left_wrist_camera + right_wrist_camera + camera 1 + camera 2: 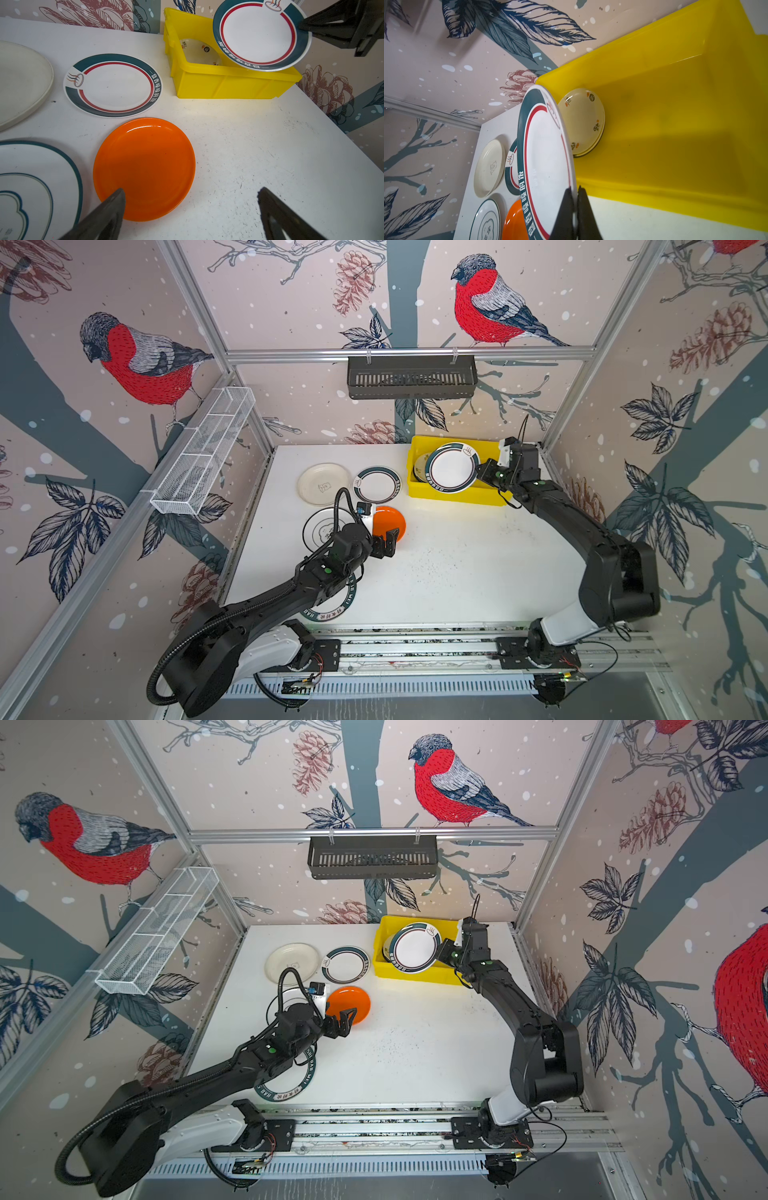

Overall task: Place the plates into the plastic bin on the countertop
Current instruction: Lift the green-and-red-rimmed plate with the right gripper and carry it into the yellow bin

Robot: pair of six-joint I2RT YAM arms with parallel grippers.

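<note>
My right gripper point(482, 472) point(576, 189) is shut on the rim of a white plate with a dark-green lettered rim point(452, 467) point(548, 162). It holds the plate tilted over the yellow plastic bin point(453, 493) point(228, 87). A cream flowered plate point(581, 120) lies inside the bin. My left gripper point(388, 545) point(191, 190) is open, well above the near edge of the orange plate point(390, 522) point(143, 166); one finger is above the plate and the other is over the bare countertop point(457, 572). A plain cream plate point(322, 483), a green-rimmed plate point(377, 484) and a ringed plate point(320, 529) lie flat nearby.
Another green-lettered plate point(336, 610) lies partly under my left arm near the front edge. A black slotted basket point(411, 377) hangs on the back rail. A white wire basket point(208, 452) hangs on the left rail.
</note>
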